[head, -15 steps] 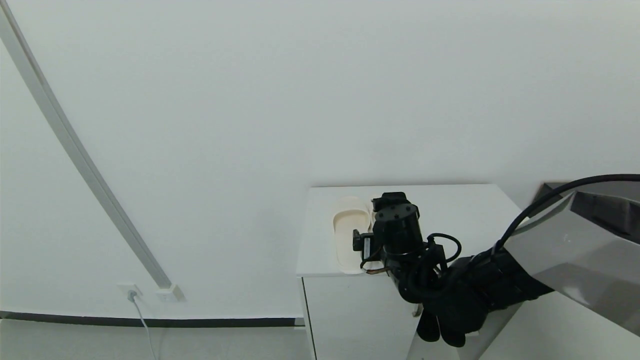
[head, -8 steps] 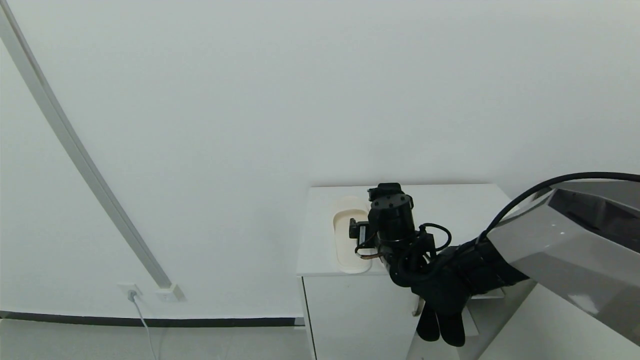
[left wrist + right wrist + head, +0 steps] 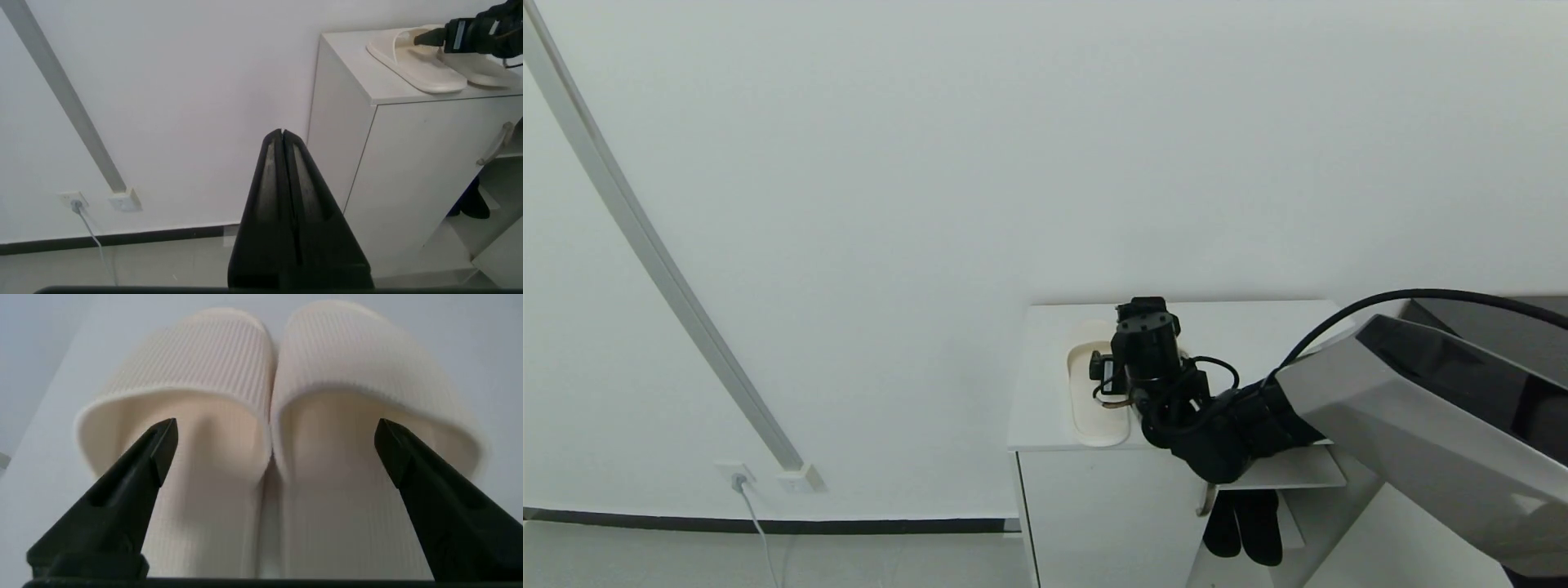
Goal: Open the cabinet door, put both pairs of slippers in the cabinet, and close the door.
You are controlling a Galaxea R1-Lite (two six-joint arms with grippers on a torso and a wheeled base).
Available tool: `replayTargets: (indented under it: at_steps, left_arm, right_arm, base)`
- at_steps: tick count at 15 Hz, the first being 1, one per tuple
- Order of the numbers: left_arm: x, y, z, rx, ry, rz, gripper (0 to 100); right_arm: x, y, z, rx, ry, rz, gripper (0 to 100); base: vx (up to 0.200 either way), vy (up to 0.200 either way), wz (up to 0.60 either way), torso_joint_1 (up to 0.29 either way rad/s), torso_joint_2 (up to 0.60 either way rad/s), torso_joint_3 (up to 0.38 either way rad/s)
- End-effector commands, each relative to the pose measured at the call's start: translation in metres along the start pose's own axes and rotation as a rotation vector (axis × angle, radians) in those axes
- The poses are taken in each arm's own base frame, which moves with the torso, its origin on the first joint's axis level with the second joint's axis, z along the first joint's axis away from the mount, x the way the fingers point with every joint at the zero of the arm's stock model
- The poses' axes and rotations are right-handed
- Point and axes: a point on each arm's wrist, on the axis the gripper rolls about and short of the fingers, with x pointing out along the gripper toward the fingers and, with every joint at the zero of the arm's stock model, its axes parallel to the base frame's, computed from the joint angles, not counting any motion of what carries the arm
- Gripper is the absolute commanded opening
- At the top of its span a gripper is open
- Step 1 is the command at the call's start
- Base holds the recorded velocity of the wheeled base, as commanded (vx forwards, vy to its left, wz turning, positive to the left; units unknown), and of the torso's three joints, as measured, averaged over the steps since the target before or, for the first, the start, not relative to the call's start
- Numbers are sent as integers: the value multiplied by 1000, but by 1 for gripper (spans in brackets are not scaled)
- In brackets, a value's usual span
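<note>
Nothing legible turns up anywhere. The cream slippers show ribbed straps and no print that can be read. The white cabinet beneath them shows a plain front, with no label or number. Left of the cabinet, low on the wall, the wall socket is too small for any marking to be made out.

In the head view my right arm covered nearly all of one of the cream slippers on the cabinet top surface. The black slippers inside were partly lost behind a shelf, and the picture's lower edge cut off the cabinet below them. In the right wrist view the cream pair's heels ran off the frame behind the jaws.
</note>
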Motion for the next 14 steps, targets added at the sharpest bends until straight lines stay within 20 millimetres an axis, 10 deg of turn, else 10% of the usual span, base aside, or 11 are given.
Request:
replayTargets:
  at_steps: [1, 6, 7, 14]
  left_arm:
    - [0, 0, 0, -1, 0, 0, 0]
    - [0, 0, 0, -2, 2, 0, 0]
    - [0, 0, 0, -2, 2, 0, 0]
    - [0, 0, 0, -2, 0, 0, 0]
  right_arm:
    - [24, -4, -7, 3, 4, -30, 100]
    - [33, 0, -11, -9, -1, -2, 100]
    - [33, 0, -12, -12, 2, -3, 0]
    - [30, 0, -7, -7, -6, -1, 0]
  base:
    - [0, 0, 0, 0, 0, 0]
    - [0, 0, 0, 0, 0, 0]
    - [0, 0, 0, 0, 0, 0]
    - [0, 0, 0, 0, 0, 0]
